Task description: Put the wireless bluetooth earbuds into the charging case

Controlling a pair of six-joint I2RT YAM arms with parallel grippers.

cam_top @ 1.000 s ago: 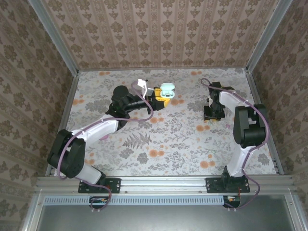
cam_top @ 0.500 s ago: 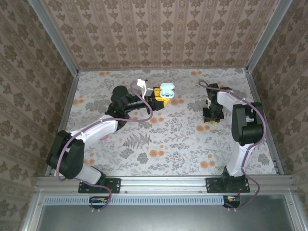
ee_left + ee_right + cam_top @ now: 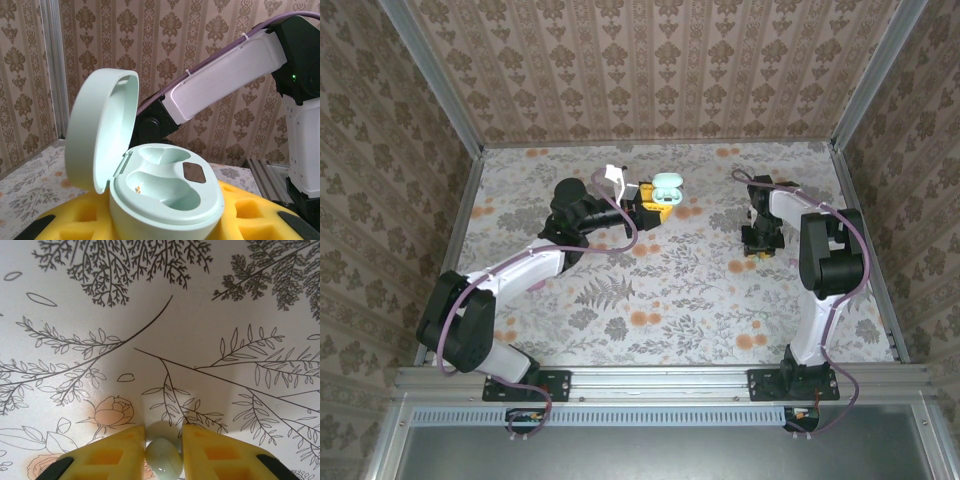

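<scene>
The mint-green charging case [image 3: 165, 192] stands upright between the yellow pads [image 3: 75, 220] of my left gripper [image 3: 650, 200], which is shut on it. Its lid [image 3: 100, 130] is swung open to the left and both wells are empty. From above, the case [image 3: 666, 186] sits at the back middle of the table. A mint earbud [image 3: 163, 460] lies on the floral table surface between the yellow fingers [image 3: 120, 450] of my right gripper [image 3: 164, 440], which are shut against its sides. That right gripper [image 3: 756, 245] points down at the table on the right.
The floral tablecloth [image 3: 670, 290] is walled by patterned panels at the back and sides. My right arm's white link [image 3: 225, 75] crosses behind the case in the left wrist view. A metal rail [image 3: 660, 380] runs along the near edge.
My right gripper's fingers have closed in on the earbud, and that arm has shifted slightly left. My left gripper and the case have stayed still.
</scene>
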